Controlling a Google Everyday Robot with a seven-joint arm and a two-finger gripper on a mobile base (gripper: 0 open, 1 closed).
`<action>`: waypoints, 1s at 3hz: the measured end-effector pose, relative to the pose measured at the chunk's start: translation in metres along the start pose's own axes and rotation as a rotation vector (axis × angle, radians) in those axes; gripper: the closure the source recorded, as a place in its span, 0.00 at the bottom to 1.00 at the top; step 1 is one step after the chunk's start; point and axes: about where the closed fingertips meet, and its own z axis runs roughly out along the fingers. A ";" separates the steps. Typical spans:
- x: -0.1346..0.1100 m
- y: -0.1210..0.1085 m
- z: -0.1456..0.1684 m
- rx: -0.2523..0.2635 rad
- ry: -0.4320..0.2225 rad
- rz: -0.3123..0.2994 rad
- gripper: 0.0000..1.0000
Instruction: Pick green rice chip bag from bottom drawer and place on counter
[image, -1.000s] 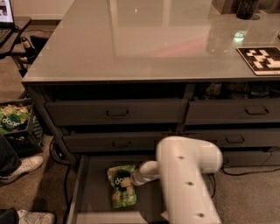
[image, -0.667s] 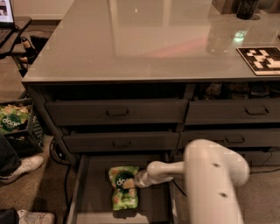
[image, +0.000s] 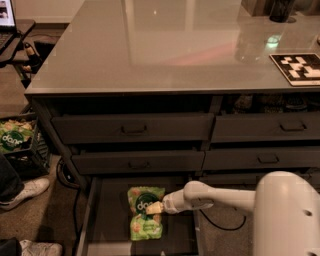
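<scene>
One glossy light grey tabletop (image: 150, 60) bears one black-and-white patterned board (image: 300, 68). There are four dark grey drawers with pull handles (image: 132, 128) and one wide open bottom drawer (image: 111, 222). Above its floor hangs one crinkly bright green snack bag (image: 145, 196), with one white claw (image: 152, 208) at the bag. One black crate (image: 22, 160); two white shoes (image: 27, 192).

The white arm (image: 235, 199) is extended leftward, nearly level, from a bulky segment at the lower right of the view. The rounded wrist (image: 192, 196) is angled slightly downward. The gripper (image: 154, 208) is held above the floor of the bottom drawer (image: 112, 215), near its middle, well apart from its left wall.
</scene>
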 end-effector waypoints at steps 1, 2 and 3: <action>-0.011 0.028 -0.038 -0.025 -0.039 -0.063 1.00; -0.013 0.031 -0.043 -0.026 -0.046 -0.068 1.00; -0.020 0.041 -0.054 -0.027 -0.043 -0.078 1.00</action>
